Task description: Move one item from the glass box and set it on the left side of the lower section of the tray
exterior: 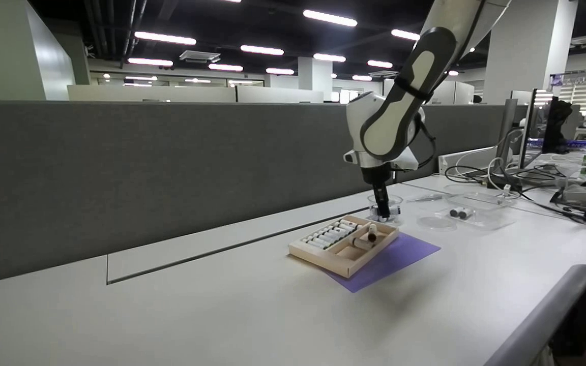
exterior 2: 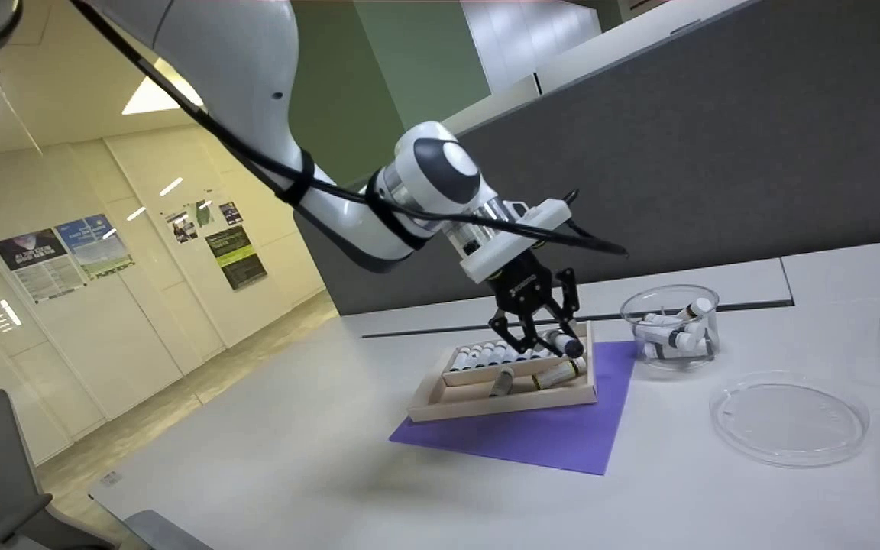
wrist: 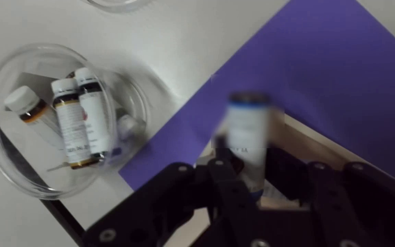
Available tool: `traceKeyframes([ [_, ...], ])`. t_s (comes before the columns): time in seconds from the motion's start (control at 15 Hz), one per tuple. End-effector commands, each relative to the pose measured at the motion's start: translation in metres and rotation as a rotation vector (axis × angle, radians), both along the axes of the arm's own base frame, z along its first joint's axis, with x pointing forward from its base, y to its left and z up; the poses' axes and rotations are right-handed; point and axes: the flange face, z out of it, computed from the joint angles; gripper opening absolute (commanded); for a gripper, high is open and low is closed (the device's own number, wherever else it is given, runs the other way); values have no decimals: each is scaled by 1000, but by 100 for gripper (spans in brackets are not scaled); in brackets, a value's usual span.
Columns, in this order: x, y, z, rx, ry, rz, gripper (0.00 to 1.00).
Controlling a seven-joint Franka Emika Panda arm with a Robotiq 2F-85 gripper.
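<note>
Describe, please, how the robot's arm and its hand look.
The arm is white, rounded, with dark grey panels; black bands strap a black cable along it. The hand is black, with jointed fingers and pale lettering too small to read.

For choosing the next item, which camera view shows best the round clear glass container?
The wrist view: the round clear container appears largest, from above, with three white-capped bottles distinct inside. In an exterior view, the container stands whole, side-on, smaller, bottles overlapping. In an exterior view, the black fingers hide part of it.
</note>
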Motion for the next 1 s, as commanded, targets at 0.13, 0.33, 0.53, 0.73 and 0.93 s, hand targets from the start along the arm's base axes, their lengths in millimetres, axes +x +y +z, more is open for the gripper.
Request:
traceKeyframes([
  [0.13,4,57,-14,55,52,-99,5],
  [0.33,2,77,-13,106,76,-129,5],
  [0.53,0,86,-11,136,101,-154,5],
  [0.73,-1,88,-16,174,94,-199,5],
  [0.93,-2,86,-23,190,81,-240,5],
])
